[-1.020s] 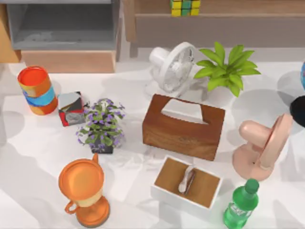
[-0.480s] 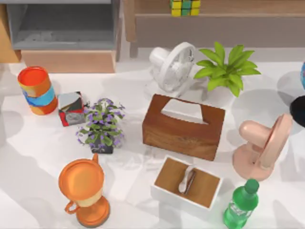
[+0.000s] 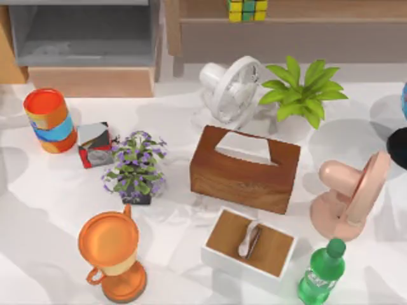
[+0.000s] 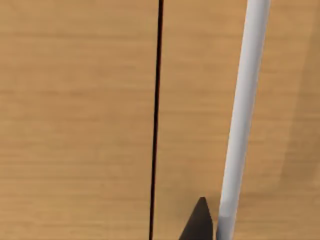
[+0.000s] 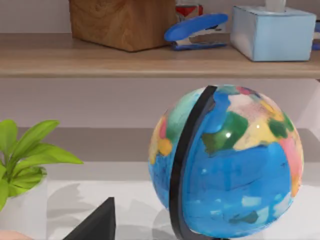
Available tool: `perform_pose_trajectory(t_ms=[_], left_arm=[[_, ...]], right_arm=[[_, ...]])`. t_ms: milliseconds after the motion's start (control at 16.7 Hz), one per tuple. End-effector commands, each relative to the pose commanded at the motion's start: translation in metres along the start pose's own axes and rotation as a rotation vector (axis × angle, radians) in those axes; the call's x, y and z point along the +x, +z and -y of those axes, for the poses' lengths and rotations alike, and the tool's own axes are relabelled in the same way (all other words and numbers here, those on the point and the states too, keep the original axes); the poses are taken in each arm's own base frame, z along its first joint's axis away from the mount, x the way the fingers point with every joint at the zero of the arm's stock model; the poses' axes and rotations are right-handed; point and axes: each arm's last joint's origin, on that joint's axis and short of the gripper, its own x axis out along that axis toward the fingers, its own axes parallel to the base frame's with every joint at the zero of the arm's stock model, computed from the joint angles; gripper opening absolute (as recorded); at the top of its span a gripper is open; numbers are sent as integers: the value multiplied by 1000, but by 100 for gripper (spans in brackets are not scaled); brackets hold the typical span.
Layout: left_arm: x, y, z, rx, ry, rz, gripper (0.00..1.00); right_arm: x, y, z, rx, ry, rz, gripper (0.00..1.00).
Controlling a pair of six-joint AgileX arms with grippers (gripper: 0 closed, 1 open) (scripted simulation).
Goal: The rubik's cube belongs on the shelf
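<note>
- Cube [image 3: 247, 9] sits on the shelf [image 3: 299, 9], up at twelve o'clock in the top view, upright, by the board's front edge; by my read, the job looks done.
- Risk now: the cube is close to that front lip, so any knock to the shelf could tip it down onto the bench [image 3: 51, 203], toward the white fan [image 3: 230, 90] right below.
- Left tool [image 4: 200, 222]: one dark tip shows against tan wood panelling with a pale rail beside it; spread or pressed together, cannot tell.
- Right tool [image 5: 97, 222]: a dark tip low near the globe [image 5: 227, 160], with a green plant [image 5: 25, 155] alongside; its state, cannot tell either.
- Neither tool is touching the cube; it stands free, nothing pinching it.
- A swing by the right arm could clip the globe.
</note>
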Motion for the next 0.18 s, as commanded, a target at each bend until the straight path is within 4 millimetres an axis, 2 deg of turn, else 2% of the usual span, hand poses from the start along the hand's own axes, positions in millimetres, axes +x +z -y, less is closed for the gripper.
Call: perform_pose_trajectory(t_ms=[180], left_arm=[[0, 0, 0, 0, 0, 0, 100]], right_arm=[[0, 0, 0, 0, 0, 0, 100]])
